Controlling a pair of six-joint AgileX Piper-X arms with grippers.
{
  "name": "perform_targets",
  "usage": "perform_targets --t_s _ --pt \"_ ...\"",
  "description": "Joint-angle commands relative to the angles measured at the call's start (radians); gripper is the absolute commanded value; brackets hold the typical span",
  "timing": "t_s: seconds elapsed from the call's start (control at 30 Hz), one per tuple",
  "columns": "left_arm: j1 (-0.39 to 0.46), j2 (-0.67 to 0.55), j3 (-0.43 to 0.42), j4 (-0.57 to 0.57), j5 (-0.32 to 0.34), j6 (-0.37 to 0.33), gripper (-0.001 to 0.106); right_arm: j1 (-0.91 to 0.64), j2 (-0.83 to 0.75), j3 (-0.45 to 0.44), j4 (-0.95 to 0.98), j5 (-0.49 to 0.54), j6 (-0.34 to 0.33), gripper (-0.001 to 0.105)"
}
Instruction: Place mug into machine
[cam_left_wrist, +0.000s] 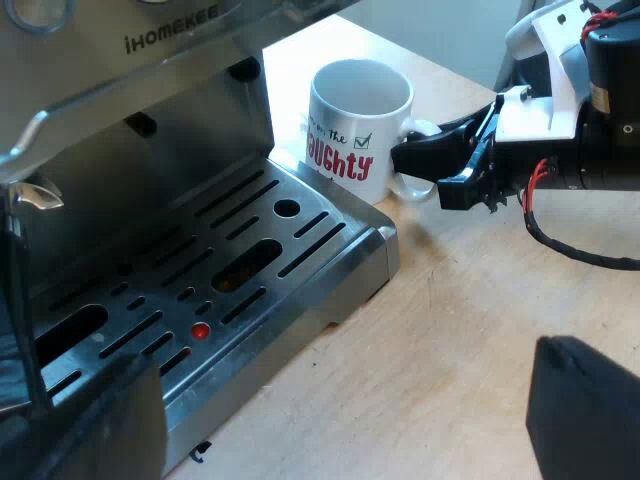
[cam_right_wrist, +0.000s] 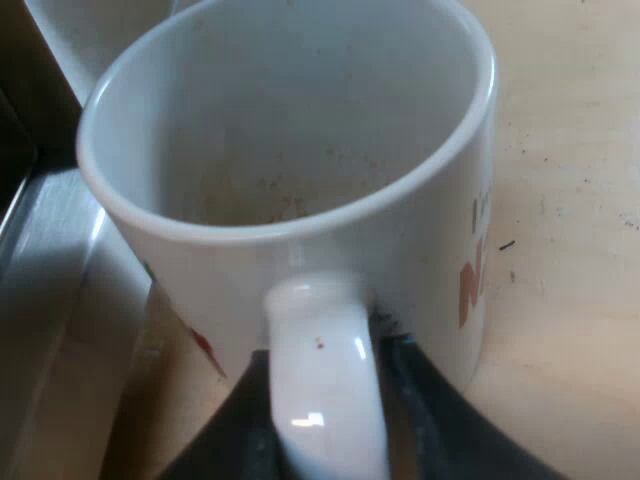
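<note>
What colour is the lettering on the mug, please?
Red, with small dark script above, on the white mug; clearest in the left wrist view.

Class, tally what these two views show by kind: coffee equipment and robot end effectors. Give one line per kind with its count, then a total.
espresso machine: 1
mug: 1
end effectors: 2 (left end effector, right end effector)
total: 4
</note>
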Motion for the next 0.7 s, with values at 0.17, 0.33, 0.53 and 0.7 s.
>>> perform_targets --t_s 0.17,0.33,0.53,0.7 --pt "-0.003 -0.001 0.024 -0.01 0.006 0.003 0.077 0.002 -0.021 -0.009 0.014 -0.001 -0.001 0.0" --pt "-0.003 -0.001 0.024 -0.016 0.006 0.003 0.077 0.031 -0.104 -0.009 0.107 0.019 -0.056 0.0" --pt "-0.003 -0.036 0.02 -0.014 0.006 -0.005 0.077 0.055 -0.247 -0.009 0.276 0.076 -0.08 0.0" --pt "-0.003 -0.144 0.02 -0.001 0.006 -0.005 0.077 0.055 -0.41 -0.009 0.442 0.078 -0.117 0.0"
